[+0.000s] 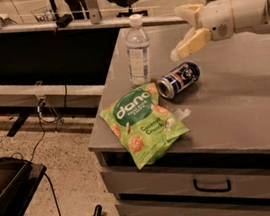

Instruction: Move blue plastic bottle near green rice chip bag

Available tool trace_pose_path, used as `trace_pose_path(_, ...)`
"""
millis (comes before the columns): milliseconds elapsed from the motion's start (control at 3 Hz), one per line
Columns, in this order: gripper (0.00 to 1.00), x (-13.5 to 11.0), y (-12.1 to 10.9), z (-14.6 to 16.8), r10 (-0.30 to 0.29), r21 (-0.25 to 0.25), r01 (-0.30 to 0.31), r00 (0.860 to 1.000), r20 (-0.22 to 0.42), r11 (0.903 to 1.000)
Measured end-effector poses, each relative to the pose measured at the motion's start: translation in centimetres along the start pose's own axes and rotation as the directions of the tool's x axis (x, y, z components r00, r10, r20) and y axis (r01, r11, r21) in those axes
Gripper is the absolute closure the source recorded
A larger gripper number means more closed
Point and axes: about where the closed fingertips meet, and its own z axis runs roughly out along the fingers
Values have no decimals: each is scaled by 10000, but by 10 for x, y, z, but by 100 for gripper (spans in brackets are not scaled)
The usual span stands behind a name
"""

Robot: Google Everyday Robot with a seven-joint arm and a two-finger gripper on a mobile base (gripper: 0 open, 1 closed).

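Jaws stand open w/ nothing btwn them. The gripper [184, 30] hangs in the air over the back of the counter [246, 108], upper right of the picture, its two pale fingers [190, 46] pointing picture-left. The white arm [242, 12] runs off the right edge. The jaws are clear of everything, apart from the bottle and above the can.

Nearest thing below is a blue-and-silver soda can [179, 79], lying on its side w/ one round end facing front-left. Can't tell if it's opened or has anything in it.

Just left of the can stands the blue plastic bottle [138, 51], upright, white cap on, pale label round the middle, near the counter's left edge. It's clear plastic; the fill level can't be made out.

Right in front of the bottle lies the green rice chip bag [144, 124], flat, label up, looks sealed and a bit puffy. Its top edge is just beside the bottle's base; touching or not, can't tell. The bag's top right corner is near the can's front end. Its lower end hangs over the counter's front edge.

Under the top, the counter has drawers, shut, one w/ a dark handle [212, 185]. A black cable [44, 144] trails over the speckled floor at left.
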Motion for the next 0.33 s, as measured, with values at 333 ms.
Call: trace_pose_path(333, 0, 1, -2, -3, 13, 85, -12, 10000, -77, 10000)
